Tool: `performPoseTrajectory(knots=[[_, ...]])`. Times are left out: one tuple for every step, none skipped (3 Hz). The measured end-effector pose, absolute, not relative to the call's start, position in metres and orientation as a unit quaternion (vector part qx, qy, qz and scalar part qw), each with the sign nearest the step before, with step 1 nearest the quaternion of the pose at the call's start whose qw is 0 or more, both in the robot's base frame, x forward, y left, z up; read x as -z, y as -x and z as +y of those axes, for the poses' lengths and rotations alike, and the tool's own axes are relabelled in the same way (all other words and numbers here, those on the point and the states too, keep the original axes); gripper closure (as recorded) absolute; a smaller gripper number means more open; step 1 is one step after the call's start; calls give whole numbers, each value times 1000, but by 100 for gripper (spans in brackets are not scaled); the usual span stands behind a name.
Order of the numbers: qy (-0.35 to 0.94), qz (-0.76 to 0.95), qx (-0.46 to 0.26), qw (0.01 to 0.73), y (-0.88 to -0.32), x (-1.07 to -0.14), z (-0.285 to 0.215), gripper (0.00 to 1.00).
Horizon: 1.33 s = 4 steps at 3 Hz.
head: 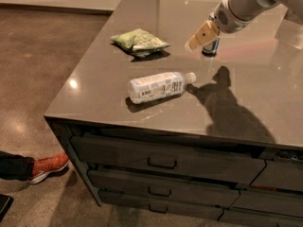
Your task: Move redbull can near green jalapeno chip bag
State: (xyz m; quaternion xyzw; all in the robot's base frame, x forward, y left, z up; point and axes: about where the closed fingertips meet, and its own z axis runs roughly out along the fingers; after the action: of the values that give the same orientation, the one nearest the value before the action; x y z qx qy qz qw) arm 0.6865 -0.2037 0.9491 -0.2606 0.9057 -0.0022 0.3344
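Note:
The redbull can [211, 48] stands upright on the grey counter top [246, 103], toward the back right; only its lower part shows behind my gripper. My gripper [199, 38] hangs from the pale arm [241, 6] that comes in from the upper right, and it sits just in front of and left of the can, above the counter. The green jalapeno chip bag [140, 41] lies flat at the back left of the counter, about a hand's width left of the gripper.
A clear plastic water bottle [158, 86] with a white cap lies on its side in the middle of the counter. Drawers [163, 162] fill the counter's front. A person's red shoe [46, 167] rests on the floor at lower left.

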Motion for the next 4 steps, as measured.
performPoseTrajectory(knots=[[235, 904, -7, 356, -720, -947, -200, 0], [211, 903, -14, 374, -749, -947, -200, 0], [185, 902, -13, 389, -771, -951, -210, 0], [160, 902, -10, 400, -788, -952, -224, 0]])
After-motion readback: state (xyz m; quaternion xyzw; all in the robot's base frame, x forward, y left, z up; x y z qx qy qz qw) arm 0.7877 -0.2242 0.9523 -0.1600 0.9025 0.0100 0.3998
